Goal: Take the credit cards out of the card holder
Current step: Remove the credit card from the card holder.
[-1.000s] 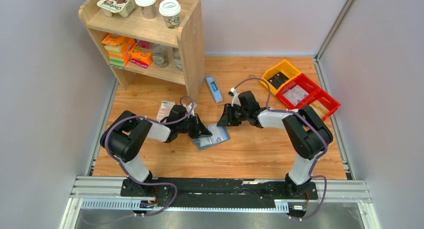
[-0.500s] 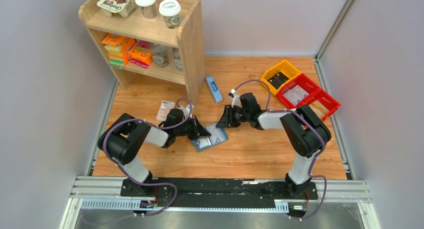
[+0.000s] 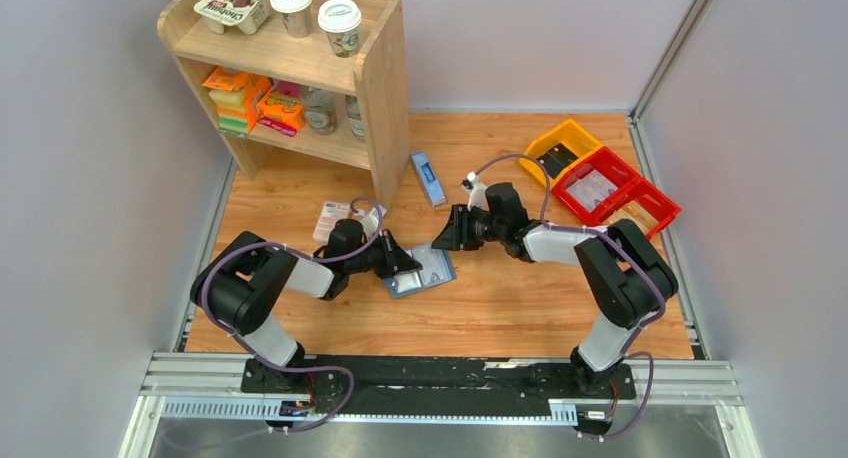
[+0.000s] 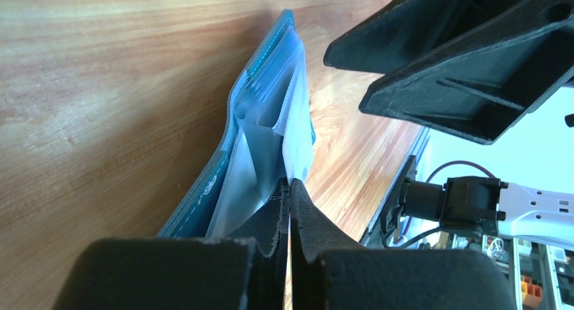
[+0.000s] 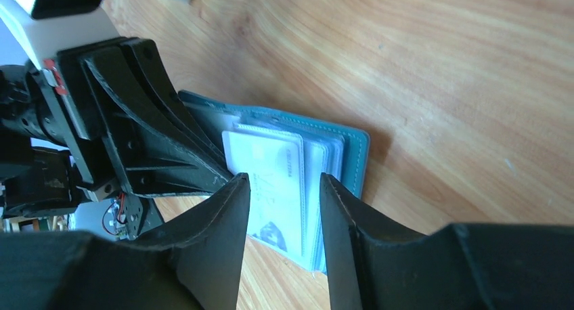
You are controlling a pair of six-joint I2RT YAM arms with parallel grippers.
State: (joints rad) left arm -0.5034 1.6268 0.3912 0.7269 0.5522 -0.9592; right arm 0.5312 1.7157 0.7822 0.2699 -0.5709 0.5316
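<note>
The teal card holder (image 3: 421, 273) lies open on the wooden table, its clear inner sleeves fanned up. A white credit card (image 5: 267, 164) shows in the top sleeve. My left gripper (image 3: 398, 262) is over the holder's middle, shut on a pale inner sleeve (image 4: 288, 144) of the card holder (image 4: 227, 164). My right gripper (image 3: 446, 241) hovers at the holder's upper right corner. In the right wrist view it (image 5: 281, 183) is open, its two fingers either side of the card, over the card holder (image 5: 352, 154). Nothing is between its pads.
A wooden shelf unit (image 3: 380, 88) stands at the back left. A narrow blue-and-white box (image 3: 428, 178) lies beside it and a pink-and-white flat pack (image 3: 330, 218) behind my left arm. Yellow (image 3: 563, 148) and red bins (image 3: 620, 188) sit at the back right.
My right gripper's jaws have spread a little wider and it has risen slightly. My left gripper has risen a little, still shut on the card holder.
</note>
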